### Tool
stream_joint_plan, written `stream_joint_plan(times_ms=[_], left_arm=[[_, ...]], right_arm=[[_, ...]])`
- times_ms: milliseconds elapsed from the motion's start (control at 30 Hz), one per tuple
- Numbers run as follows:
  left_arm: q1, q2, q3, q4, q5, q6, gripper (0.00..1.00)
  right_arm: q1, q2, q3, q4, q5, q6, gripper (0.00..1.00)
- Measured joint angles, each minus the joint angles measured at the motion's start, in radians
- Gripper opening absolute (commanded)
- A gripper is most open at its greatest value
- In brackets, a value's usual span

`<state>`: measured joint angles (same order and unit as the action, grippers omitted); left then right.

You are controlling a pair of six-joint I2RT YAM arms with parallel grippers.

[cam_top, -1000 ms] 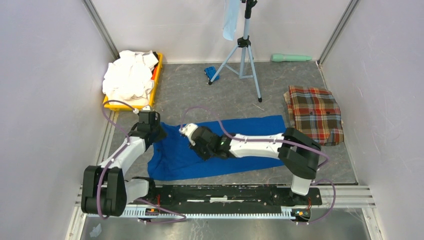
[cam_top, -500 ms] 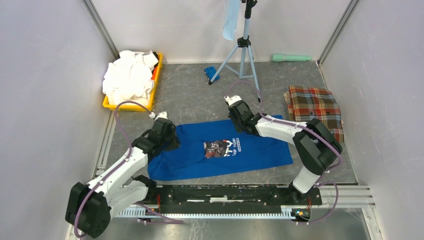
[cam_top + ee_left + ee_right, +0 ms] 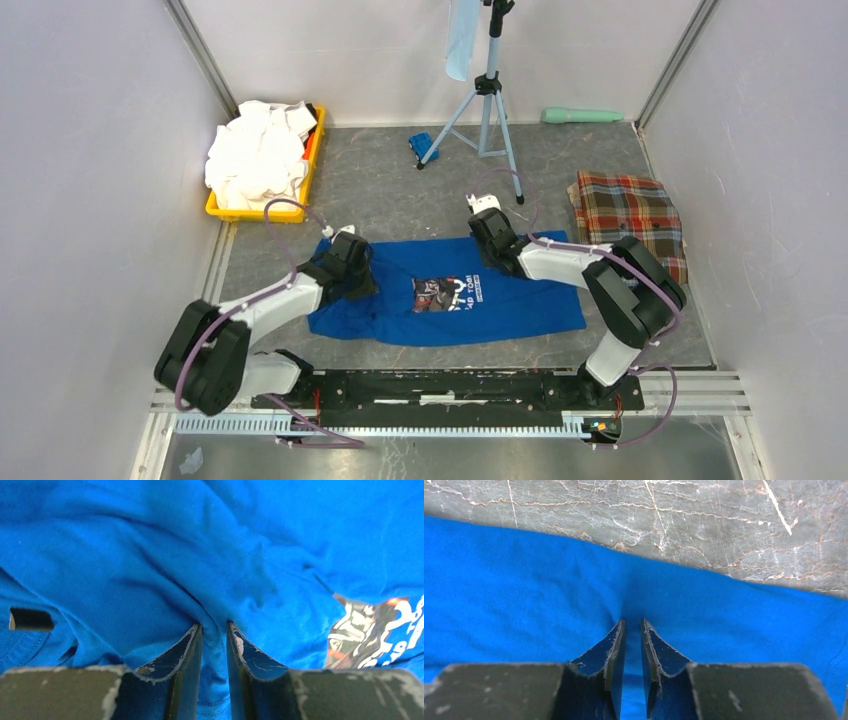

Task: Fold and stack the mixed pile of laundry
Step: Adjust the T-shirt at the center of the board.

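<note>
1. Tee: the royal-blue T-shirt lies spread on the bench, graphic up. It sits mid-bench, closer to the near edge than the far one, long axis L–R.
2. L jaws: clenched on a ridge of blue cloth toward the tee's left end, about midway between its far and near edges. Your L wrist view shows fabric puckered up into the gap.
3. R jaws: on the cloth just inside the tee's far hem, a bit right of middle. Bare bench shows just beyond the hem.
4. Step in hand, as I read it: jaws are on the cloth at two pts inside the far edge, ready to carry toward the near edge for a lengthwise fold. Could be a flattening tug first; can't tell.
5. Lift both grips together, same height, and hold the cloth taut btwn them so there's no sag.
6. Go low and slow, and lay the hem parallel to the near hem before you let go.
7. The L grip looks bunched, poss. more than one layer; can't tell. If the under layer drags, regrip on the hem only.
8. The tee's right end beyond the R grip is unsupported, so expect it to lag. Square it up after.
9. Rest of pile: white shirts are heaped in the yellow tray at the far-left corner. The plaid cloth lies folded by the right edge, prob. the stack spot.
</note>
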<state>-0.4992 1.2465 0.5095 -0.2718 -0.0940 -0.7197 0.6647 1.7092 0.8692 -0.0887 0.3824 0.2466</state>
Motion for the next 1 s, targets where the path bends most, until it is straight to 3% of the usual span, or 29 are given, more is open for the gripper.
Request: stream_joint_plan(times_ms=[267, 533, 733, 1000], left_arm=[[0.048, 0.334, 0.279, 0.074, 0.030, 0.027, 0.29], [0.120, 0.658, 0.704, -0.068, 0.046, 0.184, 0.27], [0.178, 0.855, 1.005, -0.184, 0.062, 0.281, 0.26], [0.231, 1.062, 1.357, -0.347, 0.129, 0.323, 0.25]], right_arm=[[-0.012, -0.126, -0.156, 0.088, -0.139, 0.061, 0.23], [0.021, -0.177, -0.223, 0.145, -0.280, 0.129, 0.24], [0.117, -0.144, -0.215, 0.203, -0.429, 0.254, 0.25], [0.250, 0.034, -0.070, 0.267, -0.589, 0.491, 0.27]])
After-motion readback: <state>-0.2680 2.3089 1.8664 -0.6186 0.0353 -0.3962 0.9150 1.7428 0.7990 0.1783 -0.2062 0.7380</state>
